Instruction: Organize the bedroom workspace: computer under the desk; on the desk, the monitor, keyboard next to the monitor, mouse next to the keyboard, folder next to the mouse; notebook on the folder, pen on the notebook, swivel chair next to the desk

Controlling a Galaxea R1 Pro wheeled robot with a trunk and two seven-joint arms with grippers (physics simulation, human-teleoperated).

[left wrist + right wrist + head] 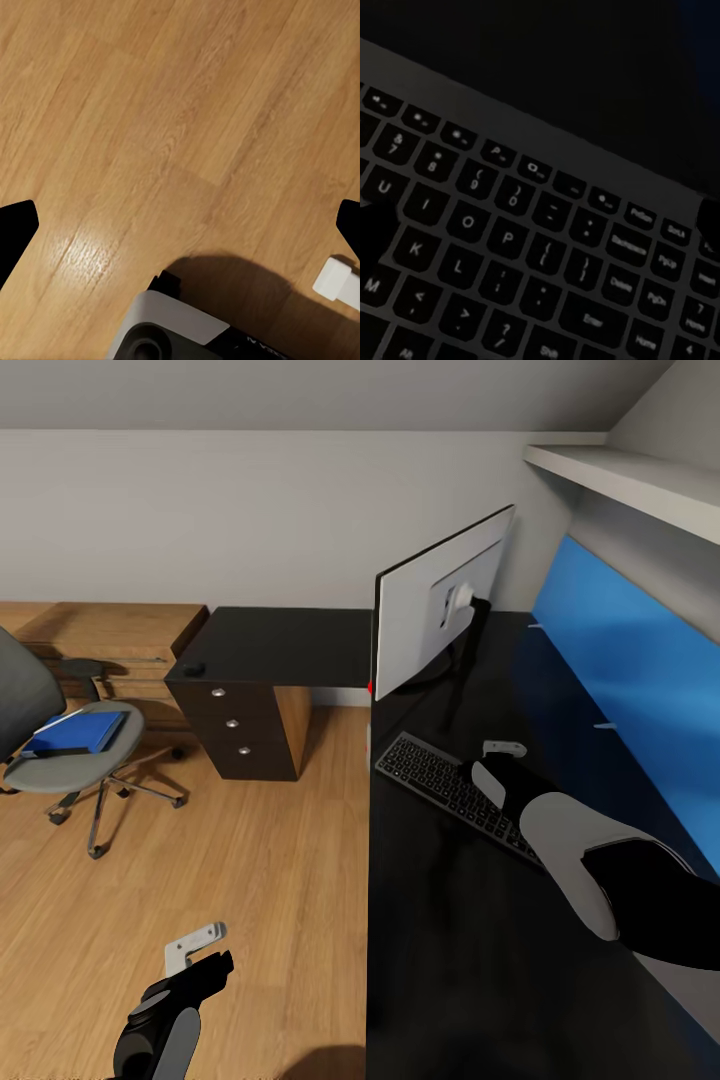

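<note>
The monitor (440, 610) stands on the black desk (450, 960), its grey back towards me. In front of it lies the keyboard (440, 780). My right gripper (497, 765) hovers open just above the keyboard's (510, 255) right-hand keys, one fingertip (375, 236) on each side. The small dark mouse (193, 669) sits on the desk's far left corner. On the swivel chair (60, 760) at left lies the blue folder (78, 732), with a thin dark item on its near edge. My left gripper (203, 957) hangs open over the floor (180, 135).
A dark drawer unit (240, 725) stands under the desk's left wing. A low light-wood counter (110, 630) runs behind the chair. A blue wall panel (630, 680) and a white shelf (630, 475) line the desk's right side. A small red light (371, 687) shows at the desk edge.
</note>
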